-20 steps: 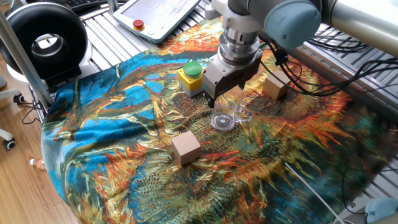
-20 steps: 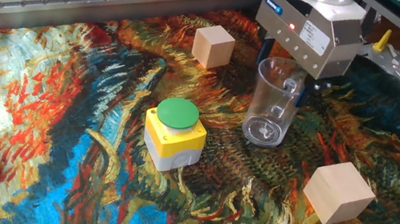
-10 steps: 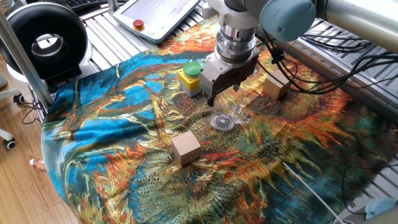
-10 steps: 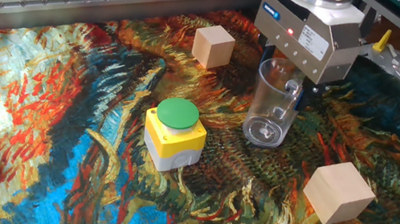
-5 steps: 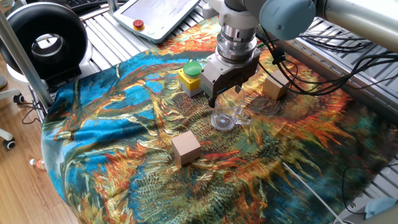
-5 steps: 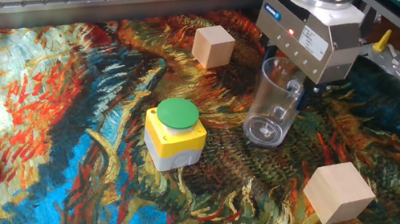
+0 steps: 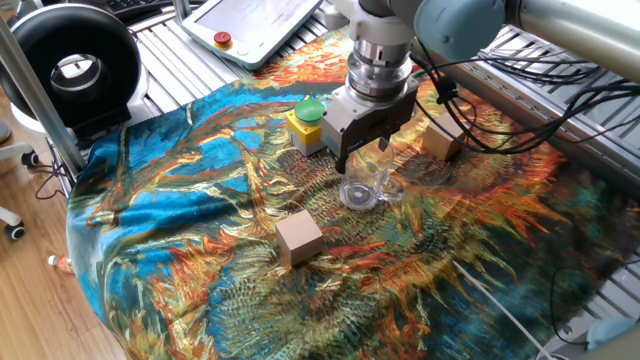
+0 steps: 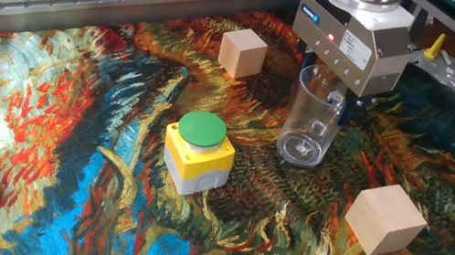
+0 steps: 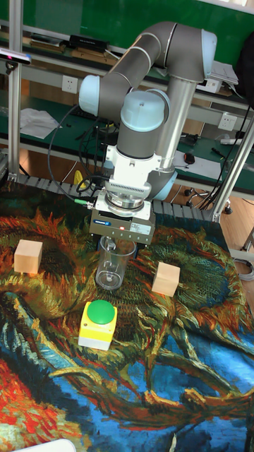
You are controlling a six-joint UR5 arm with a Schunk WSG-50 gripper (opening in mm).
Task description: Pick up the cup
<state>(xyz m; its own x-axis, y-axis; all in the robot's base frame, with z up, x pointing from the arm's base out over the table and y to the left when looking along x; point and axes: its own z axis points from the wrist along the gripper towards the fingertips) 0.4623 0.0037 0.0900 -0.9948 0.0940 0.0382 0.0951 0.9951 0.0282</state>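
Observation:
The cup (image 8: 307, 122) is a clear plastic mug standing on the patterned cloth (image 8: 71, 120), with its round base on the cloth and its rim leaning slightly toward the gripper. My gripper (image 8: 335, 104) hangs straight down over the cup's far rim, on the handle side, and is open at the cup's wall. The fingertips are mostly hidden behind the gripper body and the clear plastic. In one fixed view the cup (image 7: 360, 193) sits just below the gripper (image 7: 375, 150). In the tall fixed view the cup (image 9: 113, 267) stands directly under the gripper (image 9: 120, 244).
A yellow box with a green button (image 8: 198, 150) stands close to the cup's left. One wooden cube (image 8: 242, 52) lies behind it, another wooden cube (image 8: 384, 219) in front right. A teach pendant (image 7: 250, 25) and a black round device (image 7: 75, 65) sit beyond the cloth.
The gripper shifted slightly sideways and the cup's rim followed it, so the cup leans a little more. Its base stayed on the cloth.

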